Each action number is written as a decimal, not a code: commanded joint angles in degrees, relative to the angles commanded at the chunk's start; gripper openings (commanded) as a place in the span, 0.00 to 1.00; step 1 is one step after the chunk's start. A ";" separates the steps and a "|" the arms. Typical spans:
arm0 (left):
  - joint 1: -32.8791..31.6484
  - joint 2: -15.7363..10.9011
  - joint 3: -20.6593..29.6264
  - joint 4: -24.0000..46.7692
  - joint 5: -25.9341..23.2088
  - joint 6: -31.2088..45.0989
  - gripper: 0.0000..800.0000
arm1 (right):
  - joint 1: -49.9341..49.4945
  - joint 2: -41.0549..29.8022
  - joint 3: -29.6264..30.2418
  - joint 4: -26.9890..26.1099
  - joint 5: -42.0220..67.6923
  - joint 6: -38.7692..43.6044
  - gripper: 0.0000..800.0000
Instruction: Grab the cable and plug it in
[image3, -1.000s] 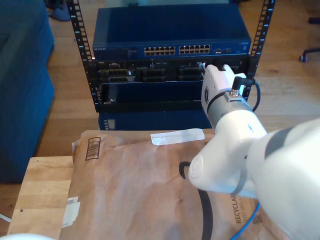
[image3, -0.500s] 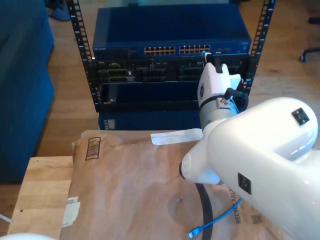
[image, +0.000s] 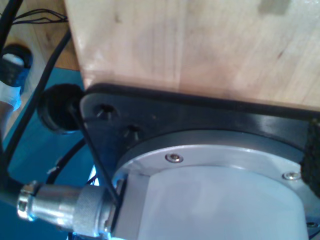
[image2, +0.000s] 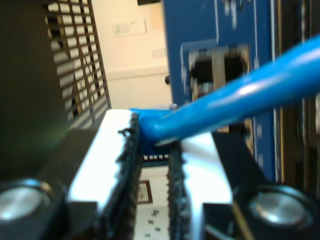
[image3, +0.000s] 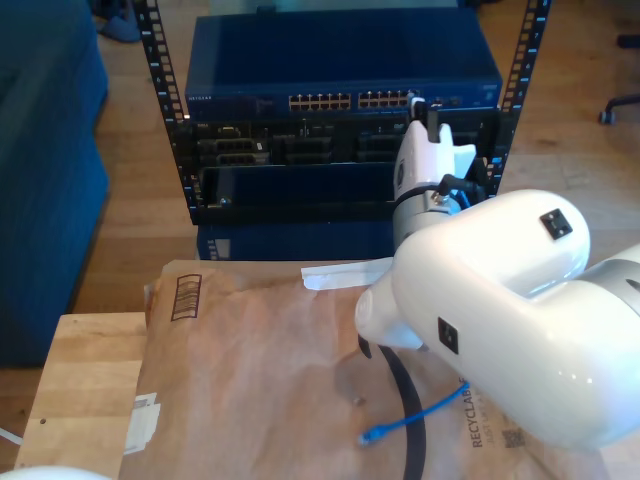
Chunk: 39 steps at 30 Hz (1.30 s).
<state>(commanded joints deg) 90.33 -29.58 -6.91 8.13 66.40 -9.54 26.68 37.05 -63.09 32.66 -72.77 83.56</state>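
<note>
Second end effector (image2: 152, 165) pinches cable (image2: 235, 102); seemingly aimed at ports (image2: 220, 67).

The cable (image2: 240, 95) is showing a glossy blue plastic jacket, catching light. My second gripper (image2: 152, 165) is pressing it between rough, frayed black pads (image2: 127, 170). The arm (image3: 500, 300) is gleaming in smooth white plastic. Matt, creased brown paper (image3: 260, 370) is covering the pale wooden tabletop (image3: 80, 380).

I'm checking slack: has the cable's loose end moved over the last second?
Yes. The cable's loose end has slid across the brown paper toward the exterior view's left, away from the recycling print.
</note>
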 joint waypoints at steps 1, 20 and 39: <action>0.00 0.00 0.00 0.00 0.00 0.00 1.00 | 0.00 0.26 -0.26 0.00 0.00 0.00 0.00; 0.00 0.09 0.00 0.00 0.00 0.00 1.00 | -1.32 1.76 -1.14 -0.53 -0.09 -0.53 0.00; 0.00 0.00 0.00 0.00 0.00 0.00 1.00 | -2.90 1.67 -0.62 -4.66 0.00 -2.02 0.00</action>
<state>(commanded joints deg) 90.33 -29.58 -6.91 8.13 66.40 -9.54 23.78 38.73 -63.70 28.00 -72.77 81.54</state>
